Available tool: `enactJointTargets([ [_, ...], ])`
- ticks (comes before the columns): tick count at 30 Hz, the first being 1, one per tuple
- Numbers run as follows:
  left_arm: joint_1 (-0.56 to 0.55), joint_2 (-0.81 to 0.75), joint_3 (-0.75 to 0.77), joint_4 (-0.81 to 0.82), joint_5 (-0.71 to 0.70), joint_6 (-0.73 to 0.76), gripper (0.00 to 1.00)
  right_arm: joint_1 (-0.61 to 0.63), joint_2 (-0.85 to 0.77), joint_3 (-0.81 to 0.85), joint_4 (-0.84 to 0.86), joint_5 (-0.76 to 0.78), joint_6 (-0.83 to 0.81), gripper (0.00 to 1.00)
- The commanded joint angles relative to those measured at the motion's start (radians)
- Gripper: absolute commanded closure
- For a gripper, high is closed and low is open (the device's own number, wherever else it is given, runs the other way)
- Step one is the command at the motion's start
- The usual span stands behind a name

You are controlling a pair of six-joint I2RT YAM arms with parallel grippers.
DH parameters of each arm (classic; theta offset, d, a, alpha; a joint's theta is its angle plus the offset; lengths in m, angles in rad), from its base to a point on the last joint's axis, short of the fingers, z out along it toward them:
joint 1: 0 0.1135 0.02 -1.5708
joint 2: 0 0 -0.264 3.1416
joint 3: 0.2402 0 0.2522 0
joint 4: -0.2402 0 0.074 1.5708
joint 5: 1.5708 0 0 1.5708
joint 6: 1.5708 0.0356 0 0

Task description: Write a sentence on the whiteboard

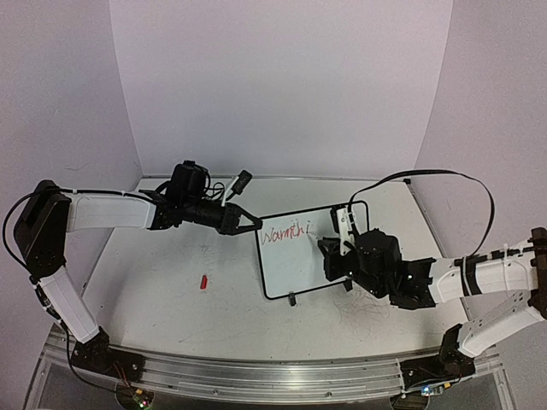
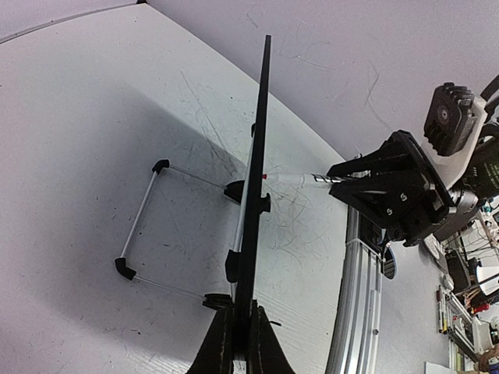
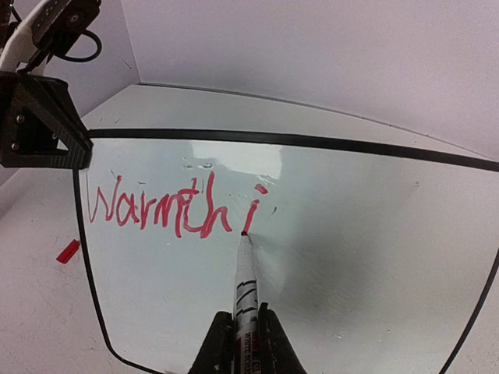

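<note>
The whiteboard (image 1: 295,273) stands tilted on the table, black-framed, with its white face (image 3: 351,234) filling the right wrist view. The sentence (image 3: 156,210) reads "Warmth i" in red on the top line, also visible as red writing (image 1: 284,231) from above. My right gripper (image 3: 244,343) is shut on a white marker (image 3: 245,280), whose red tip touches the board at the foot of the "i". My left gripper (image 2: 243,343) is shut on the board's black edge (image 2: 257,156), holding its upper left corner (image 1: 252,225).
A red marker cap (image 1: 203,282) lies on the table left of the board, also seen as a red cap (image 3: 68,251). A wire stand (image 2: 144,226) with black feet props the board from behind. The aluminium rail (image 1: 273,376) runs along the near edge.
</note>
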Motion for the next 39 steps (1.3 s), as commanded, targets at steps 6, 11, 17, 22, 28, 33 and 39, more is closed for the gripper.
enactJointTargets([
  [6,0.002,-0.045,0.01,0.025,0.022,-0.01,1.0,0.01,-0.06,-0.006,-0.029,0.002,0.025,1.0],
  [11,0.002,-0.046,0.01,0.025,0.022,-0.009,1.0,-0.005,-0.088,0.01,-0.008,0.014,0.007,1.0],
  [17,0.002,-0.05,0.009,0.025,0.022,-0.009,1.0,-0.026,-0.045,0.027,0.024,0.011,-0.013,1.0],
  [22,0.002,-0.049,0.008,0.026,0.024,-0.009,1.0,-0.032,-0.033,0.038,0.038,0.015,-0.031,1.0],
  [28,0.002,-0.05,0.01,0.026,0.026,-0.01,1.0,-0.031,-0.031,0.042,0.041,0.013,-0.037,1.0],
  [33,0.002,-0.05,0.01,0.026,0.027,-0.009,1.0,-0.031,-0.018,0.045,0.043,0.027,-0.043,1.0],
  [39,0.002,-0.05,0.01,0.026,0.027,-0.009,1.0,-0.032,-0.006,0.041,0.033,0.042,-0.04,1.0],
])
